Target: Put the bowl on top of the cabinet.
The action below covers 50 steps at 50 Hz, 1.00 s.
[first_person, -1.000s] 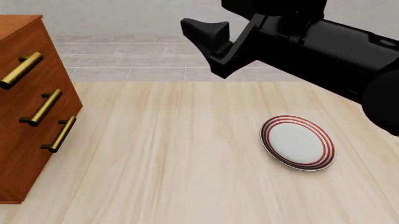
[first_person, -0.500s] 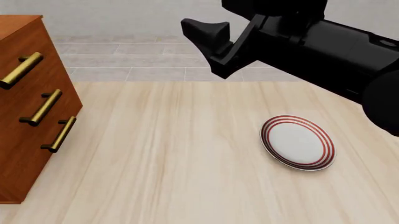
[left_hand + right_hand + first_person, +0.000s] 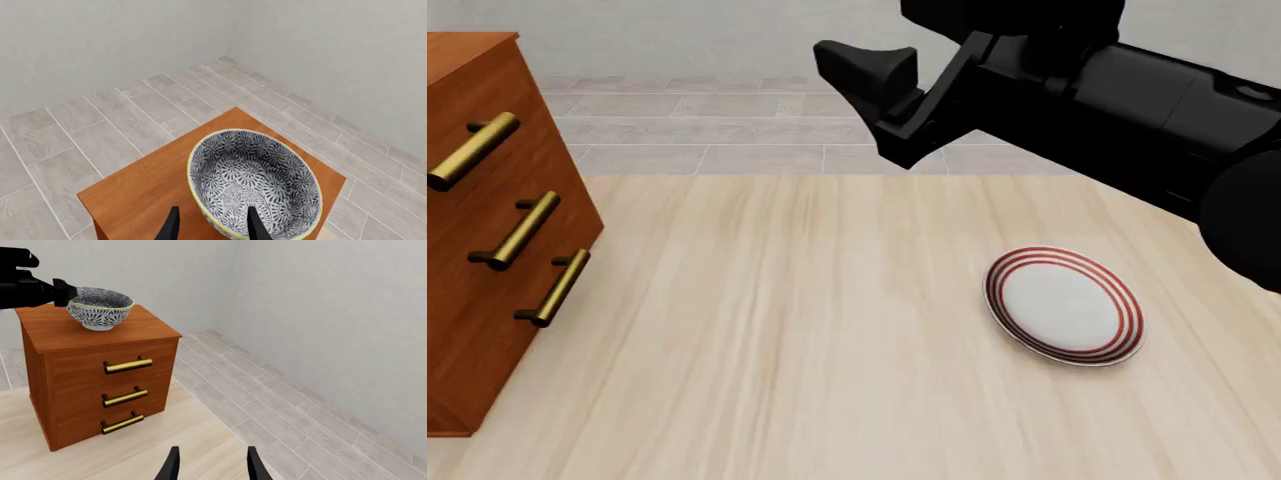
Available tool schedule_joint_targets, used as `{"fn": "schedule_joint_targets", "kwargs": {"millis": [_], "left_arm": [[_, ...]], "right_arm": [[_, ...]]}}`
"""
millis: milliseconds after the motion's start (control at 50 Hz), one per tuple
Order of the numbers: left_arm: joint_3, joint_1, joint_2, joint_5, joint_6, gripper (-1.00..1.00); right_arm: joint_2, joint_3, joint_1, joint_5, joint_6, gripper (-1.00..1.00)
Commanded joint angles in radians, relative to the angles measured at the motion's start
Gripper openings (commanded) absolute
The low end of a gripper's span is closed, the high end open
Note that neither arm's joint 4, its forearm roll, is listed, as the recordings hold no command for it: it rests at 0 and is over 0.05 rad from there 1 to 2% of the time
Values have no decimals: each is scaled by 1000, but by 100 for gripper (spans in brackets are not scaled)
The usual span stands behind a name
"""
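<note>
The black-and-white patterned bowl [image 3: 253, 175] stands upright on top of the reddish-brown cabinet [image 3: 143, 192]. My left gripper [image 3: 212, 227] is open, one finger outside the bowl's near rim and one inside, set wider than the wall. The right wrist view shows the bowl [image 3: 100, 307] on the cabinet [image 3: 100, 385], with the left gripper [image 3: 65, 293] at its rim. My right gripper [image 3: 210, 467] is open and empty. In the front view it [image 3: 857, 105] hangs high over the table's far side. There the cabinet [image 3: 481, 290] is at the left, its top cut off, and the bowl is out of view.
A white plate with red rings [image 3: 1065, 305] lies on the pale wooden table [image 3: 787, 330], right of centre. The cabinet's three brass handles [image 3: 521, 230] face the table's middle. Grey tiled floor [image 3: 694, 130] lies beyond the far edge.
</note>
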Motion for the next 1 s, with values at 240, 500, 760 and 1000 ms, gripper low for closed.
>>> {"fn": "schedule_joint_targets", "kwargs": {"millis": [240, 500, 760, 1000], "left_arm": [[-143, -19, 10, 76, -21, 100], [-197, -34, -1, 112, -37, 100], [-218, -58, -30, 140, -60, 100], [-248, -100, -65, 177, -101, 100]], "right_arm": [[-9, 1, -2, 5, -2, 100], [-9, -1, -2, 6, -2, 100], [-9, -2, 0, 5, -3, 100], [-13, -2, -4, 6, -4, 100]]}}
